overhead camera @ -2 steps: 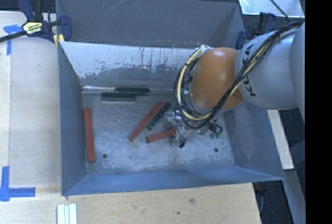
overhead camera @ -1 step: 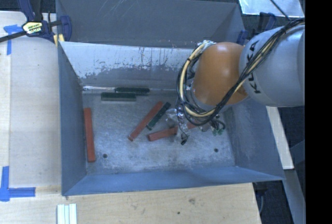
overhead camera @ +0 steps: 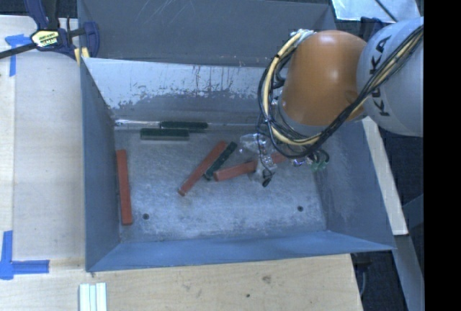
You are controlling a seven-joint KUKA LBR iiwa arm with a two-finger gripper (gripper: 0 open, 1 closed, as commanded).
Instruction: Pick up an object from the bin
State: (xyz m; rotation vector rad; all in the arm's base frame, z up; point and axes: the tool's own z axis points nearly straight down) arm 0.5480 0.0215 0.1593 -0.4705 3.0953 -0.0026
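Observation:
My gripper (overhead camera: 263,162) sits low in the bin, right of centre, under the orange wrist cover. Its tip is at the right end of a short red-brown stick (overhead camera: 234,173), and whether it touches that stick I cannot tell. A dark green marker-like stick (overhead camera: 219,161) lies slanted just left of it, alongside a longer red-brown stick (overhead camera: 202,168) that runs down to the left.
Two dark sticks (overhead camera: 173,129) lie along the back of the bin floor. A long red-brown stick (overhead camera: 124,187) lies against the left wall. The arm and its cables cover the bin's right part.

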